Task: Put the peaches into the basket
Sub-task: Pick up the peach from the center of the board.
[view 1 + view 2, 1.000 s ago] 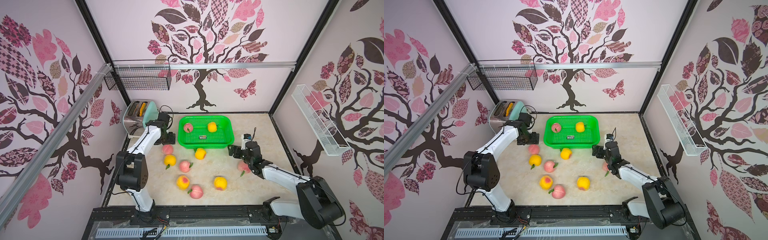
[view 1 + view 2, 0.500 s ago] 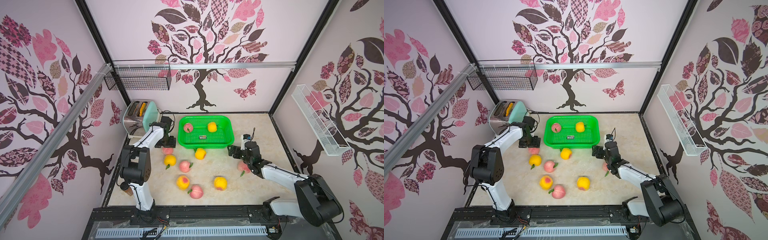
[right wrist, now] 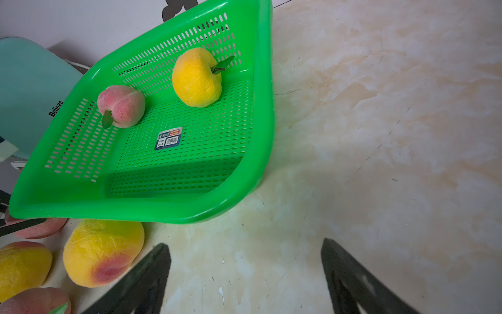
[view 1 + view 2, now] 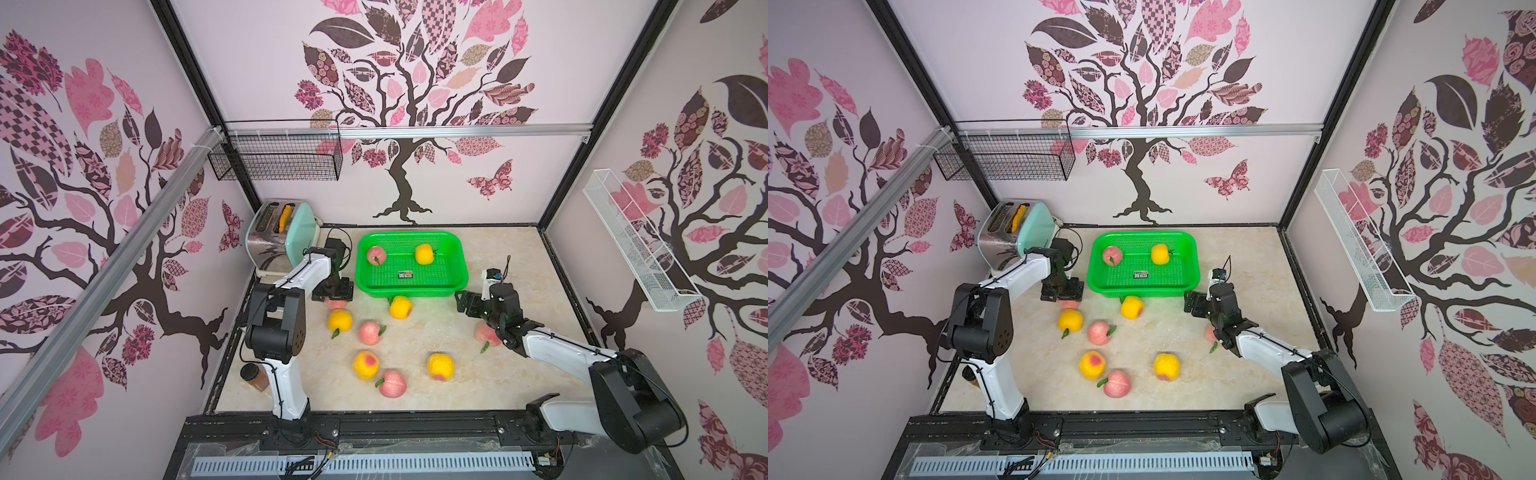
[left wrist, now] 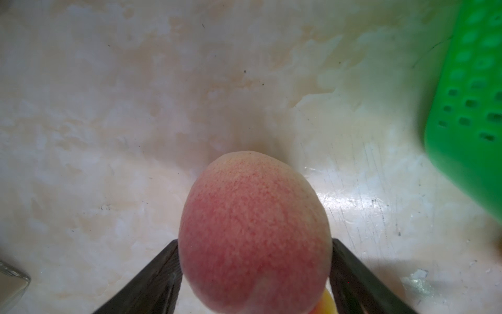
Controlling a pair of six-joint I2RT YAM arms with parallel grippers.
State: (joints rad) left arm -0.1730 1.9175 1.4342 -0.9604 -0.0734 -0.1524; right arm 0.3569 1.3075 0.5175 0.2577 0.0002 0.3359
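The green basket (image 4: 411, 292) stands at the back of the table with a pink peach (image 4: 376, 254) and a yellow peach (image 4: 424, 254) in it. Several more peaches lie loose in front, among them a yellow one (image 4: 401, 306) against the basket's front wall. My left gripper (image 4: 334, 293) is down over a pink peach (image 5: 254, 231) on the table. Its fingers (image 5: 163, 266) stand close on either side of the fruit, open. My right gripper (image 3: 244, 243) hangs open and empty off the basket's near right corner. Another pink peach (image 4: 487, 333) lies beside the right forearm.
A toaster (image 4: 282, 237) stands at the back left, close behind the left arm. A black wire basket (image 4: 276, 156) and a white wire rack (image 4: 636, 245) hang on the walls. A small brown jar (image 4: 254, 376) sits by the left arm's base.
My left gripper has come down over the pink peach beside the basket's left front corner, and its elbow has folded back. The peach and the right arm have not moved.
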